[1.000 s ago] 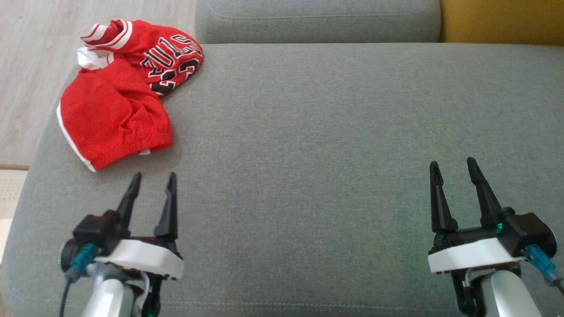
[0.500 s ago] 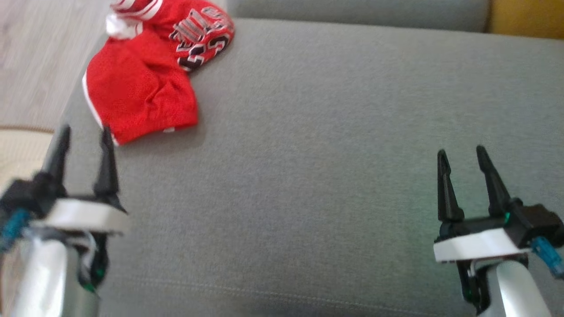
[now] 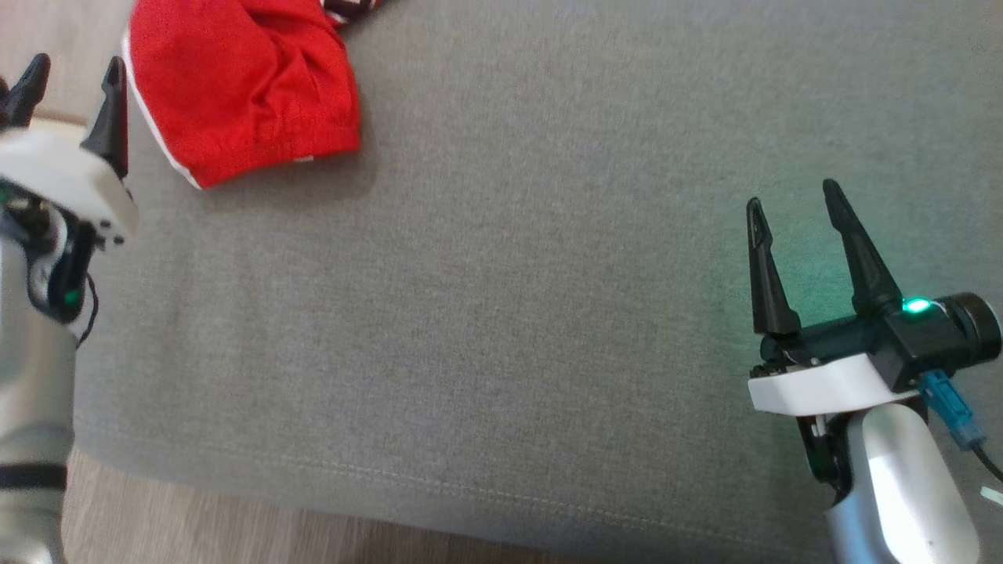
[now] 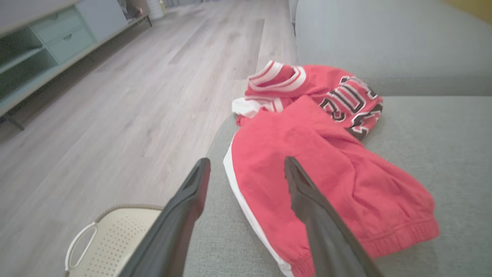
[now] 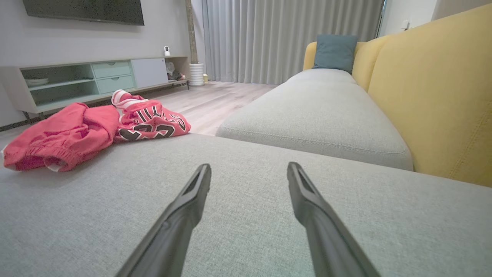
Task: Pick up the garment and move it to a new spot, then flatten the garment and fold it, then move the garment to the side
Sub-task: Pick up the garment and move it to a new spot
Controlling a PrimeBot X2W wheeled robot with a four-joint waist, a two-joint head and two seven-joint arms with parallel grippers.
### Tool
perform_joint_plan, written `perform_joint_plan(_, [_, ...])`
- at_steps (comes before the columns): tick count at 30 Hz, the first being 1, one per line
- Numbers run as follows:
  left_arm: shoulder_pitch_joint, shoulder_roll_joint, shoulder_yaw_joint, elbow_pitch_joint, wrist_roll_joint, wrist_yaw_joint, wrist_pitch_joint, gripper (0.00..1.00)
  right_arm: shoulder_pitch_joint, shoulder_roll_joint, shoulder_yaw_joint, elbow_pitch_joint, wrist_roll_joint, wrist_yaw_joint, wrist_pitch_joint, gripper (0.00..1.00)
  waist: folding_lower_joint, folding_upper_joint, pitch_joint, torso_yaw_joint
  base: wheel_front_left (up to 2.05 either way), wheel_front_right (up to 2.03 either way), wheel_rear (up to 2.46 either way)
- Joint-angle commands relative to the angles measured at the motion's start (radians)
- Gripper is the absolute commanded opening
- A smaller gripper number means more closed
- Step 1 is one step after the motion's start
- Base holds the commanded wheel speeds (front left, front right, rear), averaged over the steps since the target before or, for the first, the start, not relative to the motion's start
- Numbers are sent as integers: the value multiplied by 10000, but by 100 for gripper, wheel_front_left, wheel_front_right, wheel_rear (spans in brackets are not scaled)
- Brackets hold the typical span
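Observation:
The garment (image 4: 338, 88), a red jersey with black white-outlined lettering and striped trim, lies crumpled at the far left corner of the grey sofa seat (image 3: 509, 274). In the head view just a sliver of its lettering (image 3: 349, 8) shows at the top edge. A plain red cloth (image 3: 243, 86) with a white edge lies against it, nearer me. My left gripper (image 3: 76, 70) stands open just left of that cloth, and the left wrist view has its open fingers (image 4: 246, 161) over the cloth's white edge. My right gripper (image 3: 793, 197) hovers open over bare seat, far right. The right wrist view has the garment (image 5: 150, 119) far left.
The seat's front edge and wooden floor (image 3: 235, 533) lie near me. A white perforated basket (image 4: 111, 238) stands on the floor left of the sofa. A second seat cushion (image 5: 319, 107) and the yellow backrest (image 5: 434, 96) bound the far and right sides.
The head camera has tilted down, so the whole scene slid up. My left gripper has swung from below the red cloth to its left side. Both grippers stay open.

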State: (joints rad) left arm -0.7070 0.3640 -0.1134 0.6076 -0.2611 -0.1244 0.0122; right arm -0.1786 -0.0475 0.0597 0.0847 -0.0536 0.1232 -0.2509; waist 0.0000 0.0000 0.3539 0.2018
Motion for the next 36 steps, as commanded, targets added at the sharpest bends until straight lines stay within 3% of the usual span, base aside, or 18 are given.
perform_joint_plan(1, [-388, 588, 302, -149, -85, -35, 63, 100, -208, -27, 264, -369, -80, 75, -109, 100, 0, 0, 328, 4, 0, 0, 0])
perform_joint_plan(11, [-1876, 695, -1571, 2023, -1870, -61, 808, 100, -172, -27, 208, -737, -587, 75, -109, 100, 0, 0, 1058, -342, 0, 0, 0])
perform_joint_plan(28, [-2671, 1007, -2757, 4076, -3301, -62, 157, 100, 127, -27, 372, -1401, -877, 75, -109, 100, 0, 0, 1525, -710, 0, 0, 0])
perform_joint_plan(29, [-2709, 1004, -2828, 4129, -3354, -62, 109, 93, 138, -27, 365, -1432, -890, 75, -109, 100, 0, 0, 1534, -726, 0, 0, 0])
perform_joint_plan(31, [-2776, 1028, -2970, 4224, -3472, -62, 33, 58, 155, -27, 393, -1480, -903, 75, -109, 100, 0, 0, 1568, -803, 0, 0, 0])
perform_joint_plan(32, [-2809, 1037, -3055, 4258, -3525, -63, 7, 45, 160, -27, 402, -1501, -909, 75, -109, 100, 0, 0, 1584, -831, 0, 0, 0])
perform_joint_plan(33, [-2837, 1052, -3146, 4292, -3577, -63, -5, 28, 165, -27, 415, -1521, -914, 75, -109, 100, 0, 0, 1598, -861, 0, 0, 0])
perform_joint_plan(34, [-2861, 1065, -3242, 4317, -3633, -63, -5, 2, 168, -27, 422, -1541, -920, 75, -109, 100, 0, 0, 1617, -886, 0, 0, 0])
perform_joint_plan(36, [-2908, 1105, -3441, 4342, -3741, -63, -13, 0, 170, -27, 412, -1587, -933, 75, -109, 100, 0, 0, 1657, -914, 0, 0, 0])
